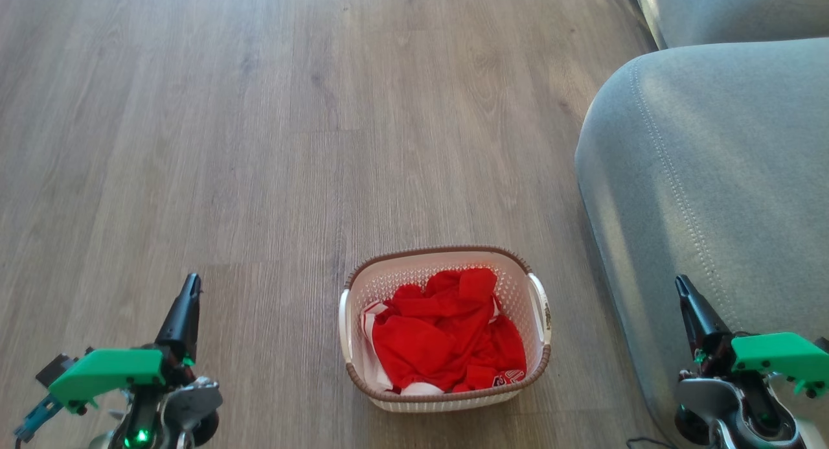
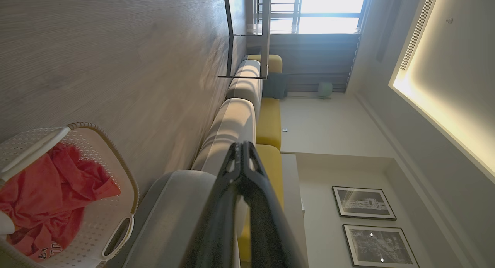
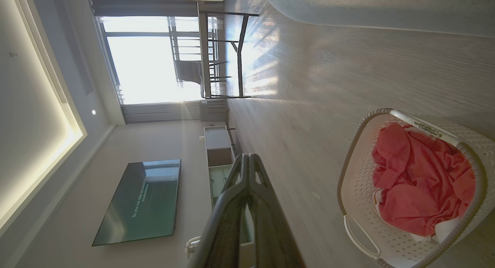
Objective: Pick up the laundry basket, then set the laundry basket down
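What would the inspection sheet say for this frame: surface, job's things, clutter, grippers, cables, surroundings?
Surface: wood-look floor.
Job's things: laundry basket upright on the floor, between the two grippers, untouched; red cloth inside.
Clutter: nothing seen.
Grippers: left gripper and right gripper both shut, holding nothing, apart from the laundry basket.
Cables: thin dark cable on the floor near the right gripper.
Surroundings: grey sofa to the right of the laundry basket; wall screen; framed pictures.

Left pincer (image 1: 192, 282), right pincer (image 1: 681, 284): black, tapered; green mounts (image 1: 107, 371).
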